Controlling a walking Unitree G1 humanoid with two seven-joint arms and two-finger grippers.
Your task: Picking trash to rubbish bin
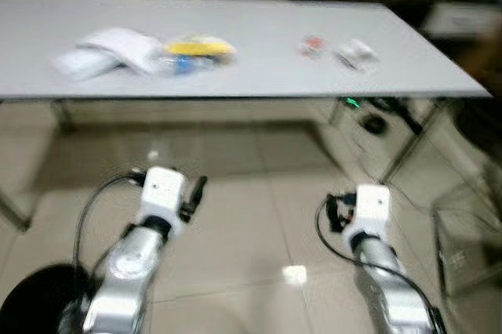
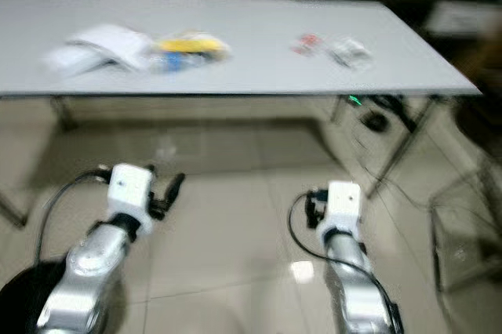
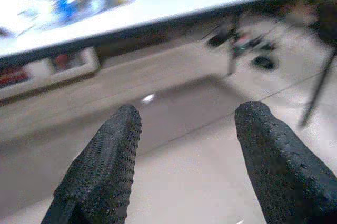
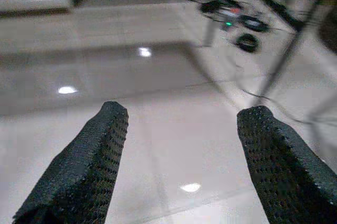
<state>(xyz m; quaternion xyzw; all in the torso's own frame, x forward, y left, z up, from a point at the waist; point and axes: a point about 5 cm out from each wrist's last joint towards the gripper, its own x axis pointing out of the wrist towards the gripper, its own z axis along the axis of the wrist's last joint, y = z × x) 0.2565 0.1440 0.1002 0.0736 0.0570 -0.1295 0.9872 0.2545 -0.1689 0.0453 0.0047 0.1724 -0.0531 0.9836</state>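
Two sets of jaws, left gripper (image 3: 185,124) and right gripper (image 4: 181,119), spread; no legible writing.

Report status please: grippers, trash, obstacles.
Left gripper open, empty. Right gripper open, empty. Trash: yellow wrapper, white papers on table. Nothing blocking.

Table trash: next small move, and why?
Probably step closer to the table. The yellow wrapper, white paper and small wrappers lie on it, while the left gripper and right gripper hang open and empty over bare floor, short of the table's edge.
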